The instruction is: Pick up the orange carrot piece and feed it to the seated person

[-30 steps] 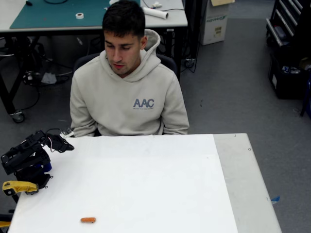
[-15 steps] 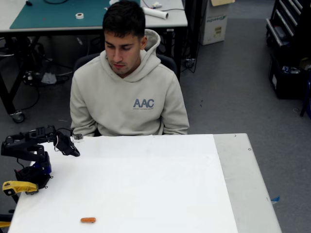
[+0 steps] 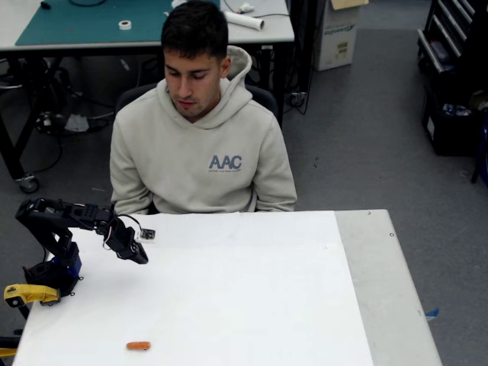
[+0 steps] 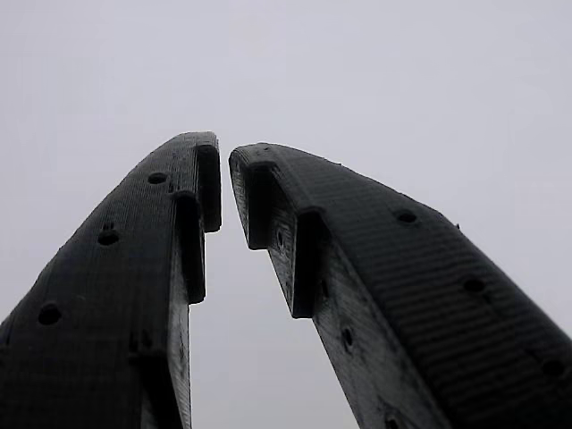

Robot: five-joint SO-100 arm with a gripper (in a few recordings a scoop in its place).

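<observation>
The orange carrot piece lies on the white table near its front left corner. The seated person in a beige hoodie sits behind the table's far edge, looking down. My black gripper hangs over the table's left part, well behind the carrot piece and apart from it. In the wrist view the gripper has its two black fingers nearly touching at the tips, with nothing between them and only the plain white table behind.
The arm's base and a yellow clamp handle sit at the table's left edge. A grey strip runs along the table's right side. Behind the person stands a desk with a green mat.
The arm has unfolded and reached out to the right over the table, and the gripper has moved from the left edge to lower and further right. The carrot piece has not moved.
</observation>
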